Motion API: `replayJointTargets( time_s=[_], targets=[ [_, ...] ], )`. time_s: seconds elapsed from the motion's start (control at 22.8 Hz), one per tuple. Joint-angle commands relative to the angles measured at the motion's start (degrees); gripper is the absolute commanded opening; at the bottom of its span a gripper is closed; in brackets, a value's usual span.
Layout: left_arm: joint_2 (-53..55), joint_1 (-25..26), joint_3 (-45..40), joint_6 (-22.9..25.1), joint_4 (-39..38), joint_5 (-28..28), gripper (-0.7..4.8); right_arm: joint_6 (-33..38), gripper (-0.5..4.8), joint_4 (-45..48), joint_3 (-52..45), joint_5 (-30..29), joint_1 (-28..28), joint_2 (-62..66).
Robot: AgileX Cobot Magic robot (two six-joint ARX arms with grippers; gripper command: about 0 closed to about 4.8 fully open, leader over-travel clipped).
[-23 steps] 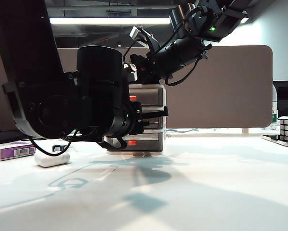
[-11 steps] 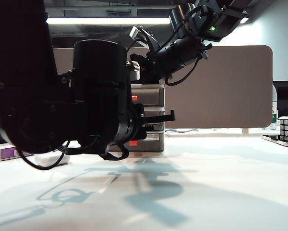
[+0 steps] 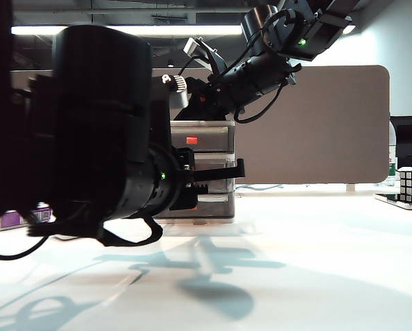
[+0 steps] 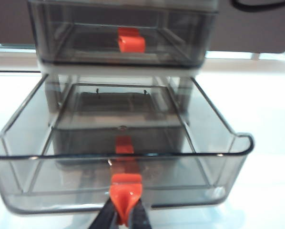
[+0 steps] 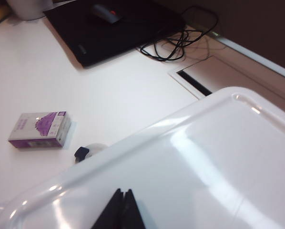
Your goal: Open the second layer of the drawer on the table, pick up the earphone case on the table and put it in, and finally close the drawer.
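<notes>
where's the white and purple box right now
In the right wrist view, the white-and-purple rectangular box lies on the white table, beside the small glossy white earphone case.

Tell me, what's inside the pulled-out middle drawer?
Nothing: the second layer looks empty. The left gripper pinches its red tab. The right gripper rests on the drawer's top.

Exterior: low, table-level, facing the drawer (image 3: 202,169); left wrist: close on its front; right wrist: above its top
</notes>
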Motion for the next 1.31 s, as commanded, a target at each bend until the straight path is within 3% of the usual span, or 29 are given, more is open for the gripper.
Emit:
replayJointTargets(
  time_s=[0.04, 0.18, 0.22, 0.31, 0.39, 0.48, 0.57, 0.61, 0.79, 0.96, 1.01, 1.09, 1.18, 1.31],
  targets=[
    [-0.50, -1.77, -1.16, -0.46, 0.02, -1.70, -0.06, 0.81, -0.05, -3.76, -0.61, 0.48, -0.02, 2.36],
    [-0.50, -2.08, -1.16, -0.44, -0.20, -2.25, 0.19, 0.83, -0.05, -3.45, -0.59, -0.20, -0.02, 2.43],
    [-0.50, -2.08, -1.16, -0.44, -0.20, -2.27, 0.62, 0.83, -0.05, -3.39, -0.59, -0.48, -0.02, 2.43],
    [-0.50, -2.08, -1.18, -0.46, -0.59, -2.58, 2.00, 0.83, -0.05, -3.34, -0.57, -0.55, -0.04, 2.40],
    [-0.50, -2.19, -1.38, -0.44, -0.81, -2.60, 2.56, 0.85, -0.05, -3.34, -0.57, -0.55, -0.04, 2.40],
    [-0.76, -2.93, -3.10, -0.42, -0.09, -3.37, 2.78, 0.85, -0.05, -3.34, -0.57, -0.57, -0.04, 2.40],
    [-2.38, -3.87, -6.10, -0.02, 1.77, -7.69, 2.79, 0.85, -0.05, -3.39, -0.57, -0.57, -0.04, 2.40],
    [-3.67, -4.11, -7.52, -1.95, 1.79, -8.09, 2.79, 0.85, -0.05, -3.37, -0.57, -0.59, -0.04, 2.38],
    [-14.03, -4.37, -14.45, -1.46, 1.77, -7.26, 2.71, 0.85, -0.05, -3.19, -0.55, -0.59, -0.04, 2.36],
    [-27.30, -4.37, -18.75, 5.44, 0.57, -2.78, 1.74, 1.09, -0.05, -3.10, -0.52, -0.59, -0.07, 2.36],
    [-30.60, -4.17, -19.87, 7.15, -1.20, -2.58, 1.74, 1.09, -0.05, -3.08, -0.52, -0.61, -0.07, 2.34],
    [-37.44, -2.27, -21.66, 9.03, -7.28, -1.57, 1.74, 1.25, -0.05, -3.06, -0.52, -1.29, -0.04, 2.32],
    [-45.18, 1.88, -21.97, 7.93, -19.71, 3.69, 1.74, 1.99, -0.05, -3.21, -0.52, -1.46, -0.04, 2.32],
    [-53.99, 14.08, -20.41, 1.84, -38.34, 19.34, 1.74, 2.43, -0.05, -3.28, -0.52, -2.54, -0.07, 2.32]
  ],
)
